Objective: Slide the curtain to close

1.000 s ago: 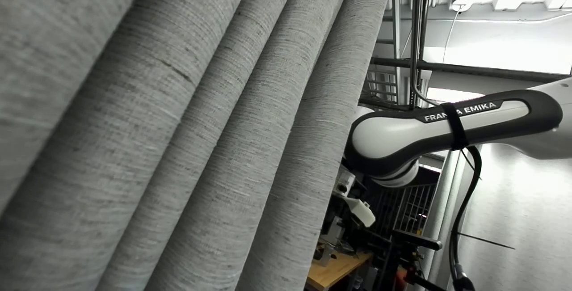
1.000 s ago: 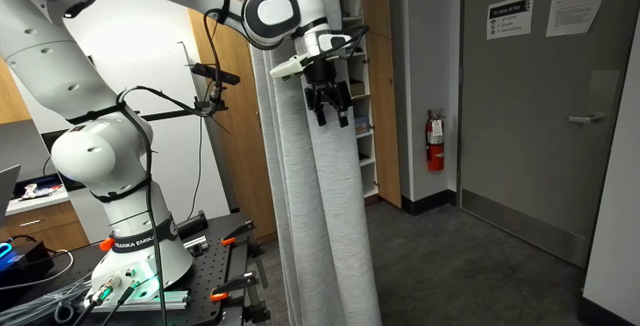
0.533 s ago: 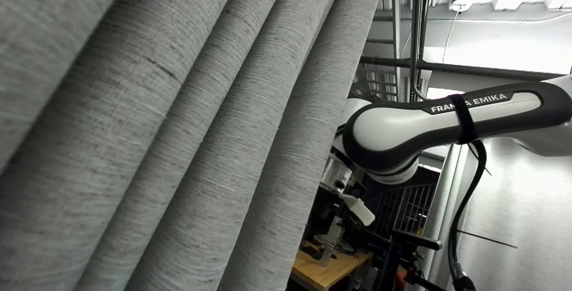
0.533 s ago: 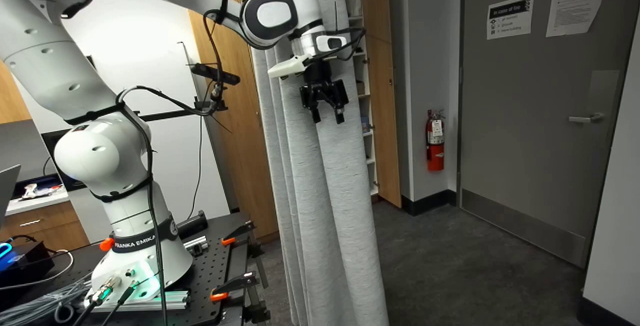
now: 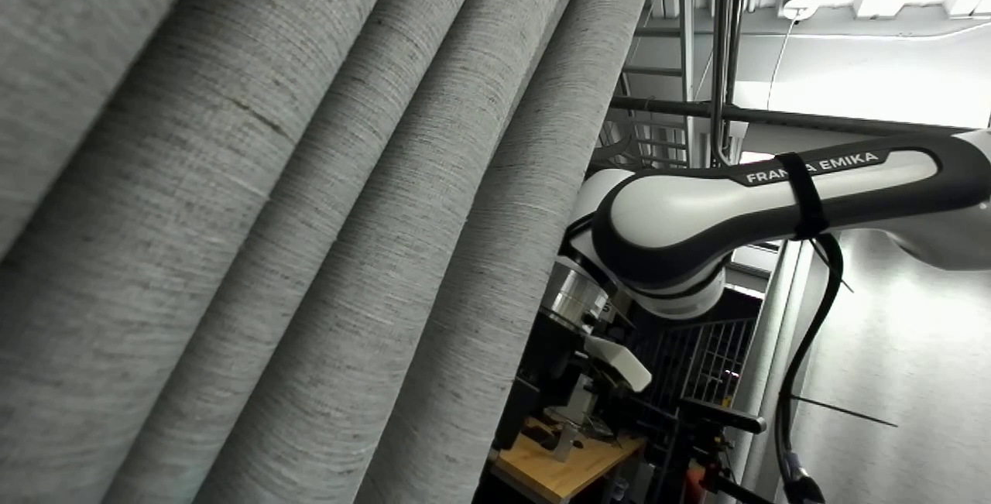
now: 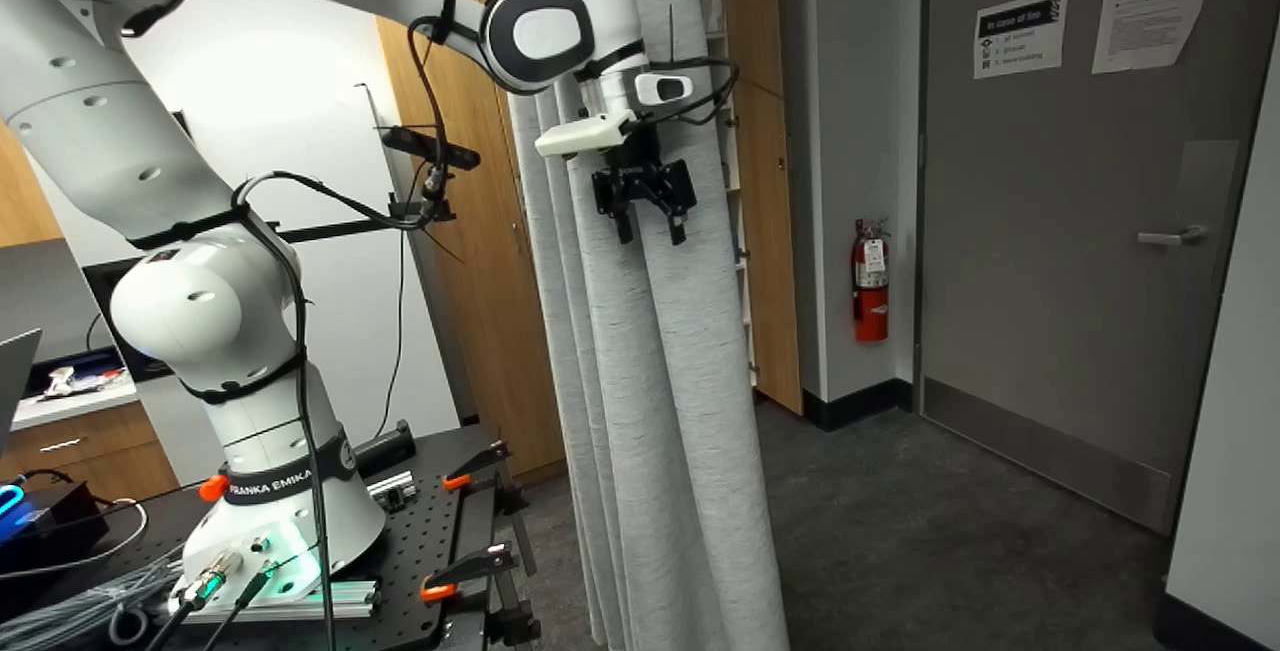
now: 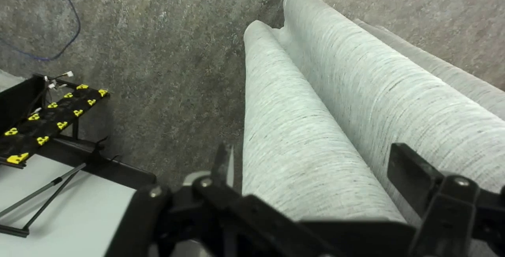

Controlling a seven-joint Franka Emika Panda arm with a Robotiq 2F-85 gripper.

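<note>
The light-grey pleated curtain [image 5: 372, 202] fills the left of an exterior view; the arm reaches past its right edge, which hides part of the wrist. In an exterior view the curtain [image 6: 700, 411] hangs in folds behind my black gripper [image 6: 651, 228]. The gripper points down there, its two fingers apart. In the wrist view the curtain [image 7: 300, 130] runs down to the floor, and a fold appears between the open fingers of the gripper [image 7: 313, 152]. The fingers are not closed on the fabric. Whether the gripper or wrist touches the curtain I cannot tell.
A wooden cabinet door [image 6: 762, 181] stands behind the curtain. A fire extinguisher [image 6: 870, 281] and a grey door [image 6: 1060, 311] are to its right. The robot's table [image 6: 420, 511] has clamps on its edge. A cable [image 7: 75, 16] lies on the floor in the wrist view.
The curtain's edge has shifted left in an exterior view, baring more of the wrist; elsewhere its lower part has shifted right. The gripper has moved slightly at about the same height. The fingers stay open.
</note>
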